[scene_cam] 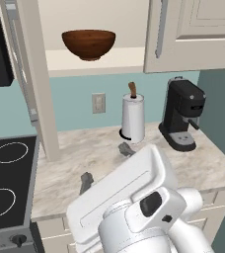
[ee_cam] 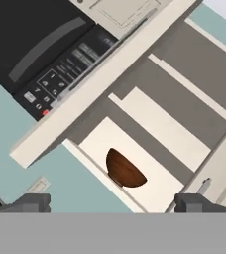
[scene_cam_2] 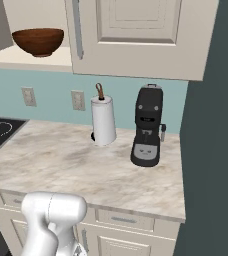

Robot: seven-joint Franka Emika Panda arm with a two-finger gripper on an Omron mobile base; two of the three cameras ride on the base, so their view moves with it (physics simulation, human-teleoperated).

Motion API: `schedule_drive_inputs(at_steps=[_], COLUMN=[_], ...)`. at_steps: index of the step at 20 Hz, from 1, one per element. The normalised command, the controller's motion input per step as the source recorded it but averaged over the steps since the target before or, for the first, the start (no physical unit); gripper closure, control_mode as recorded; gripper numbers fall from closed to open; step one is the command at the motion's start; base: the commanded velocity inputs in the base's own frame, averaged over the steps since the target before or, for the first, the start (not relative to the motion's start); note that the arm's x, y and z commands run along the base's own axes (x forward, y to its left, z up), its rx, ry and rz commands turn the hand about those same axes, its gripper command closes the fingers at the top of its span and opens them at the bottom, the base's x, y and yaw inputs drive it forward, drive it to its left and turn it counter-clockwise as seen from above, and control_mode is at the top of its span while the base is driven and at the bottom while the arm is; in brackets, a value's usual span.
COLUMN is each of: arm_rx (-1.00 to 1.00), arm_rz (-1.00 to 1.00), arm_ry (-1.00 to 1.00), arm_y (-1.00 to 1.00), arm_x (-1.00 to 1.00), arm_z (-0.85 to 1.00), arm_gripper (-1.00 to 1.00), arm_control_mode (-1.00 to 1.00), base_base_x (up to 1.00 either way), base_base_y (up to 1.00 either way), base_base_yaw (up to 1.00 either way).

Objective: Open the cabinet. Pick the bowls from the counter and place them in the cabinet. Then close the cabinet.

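In the left base view, going left to right: black stovetop (scene_cam: 8,188) with white rings at the left edge, then the swung-open left door (scene_cam: 38,79) of the cabinet (scene_cam: 193,34) seen edge-on, then the dark brown wooden bowl (scene_cam: 89,44) sitting upright on the pale inner shelf (scene_cam: 119,60). Below it on the teal wall, a pale outlet plate (scene_cam: 98,103). On the marbled tabletop (scene_cam: 85,158), a white paper-towel roll (scene_cam: 133,117) with a brown-tipped holder, then a black coffee machine (scene_cam: 182,113) near the right end. Right cabinet door closed, silver bar handle (scene_cam: 160,29) running down its left side. White arm rising in the foreground, covering part of the tabletop.

In the right base view, same bowl (scene_cam_2: 38,41) at the far left on the shelf, closed door (scene_cam_2: 136,35) beside it, two outlet plates (scene_cam_2: 28,96) visible here rather than one, paper-towel roll (scene_cam_2: 103,122) and coffee machine (scene_cam_2: 147,132) standing apart on a broad bare stretch of tabletop (scene_cam_2: 61,160). Drawer fronts (scene_cam_2: 123,220) under the slab, not seen so plainly from the other side.

From the hand view, tilted: black microwave panel (ee_cam: 60,64) with keypad at upper left, the opened door's edge crossing diagonally, several pale shelves inside the cabinet, the brown bowl (ee_cam: 125,169) on the nearest one. Only one bowl seen anywhere. Hand (ee_cam: 112,203) spread wide, dark fingertips (ee_cam: 33,202) far apart at the bottom corners, holding nothing and touching nothing, well back from the bowl.
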Motion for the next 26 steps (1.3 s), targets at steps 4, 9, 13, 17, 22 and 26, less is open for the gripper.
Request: schedule_drive_inputs(at_steps=[4,9,13,17,22,26], arm_rx=[-0.01,0.0,0.0,0.0,0.0,0.0], arm_rz=[-0.05,-0.07,-0.1,-0.1,-0.1,-0.1], arm_ry=[-0.1,-0.05,-0.04,-0.03,-0.04,-0.02], arm_y=[0.23,0.34,0.41,0.45,0.48,0.43], arm_x=[0.02,0.14,0.39,0.42,0.4,0.44], arm_z=[-0.16,-0.01,-0.07,-0.11,-0.14,-0.1], arm_gripper=[-1.0,-1.0,-1.0,-1.0,-1.0,-1.0], arm_control_mode=[-1.0,-1.0,-1.0,-1.0,-1.0,-1.0], base_base_x=[0.0,0.0,0.0,0.0,0.0,0.0], base_base_y=[0.0,0.0,0.0,0.0,0.0,0.0], base_base_yaw=[0.0,0.0,0.0,0.0,0.0,0.0])
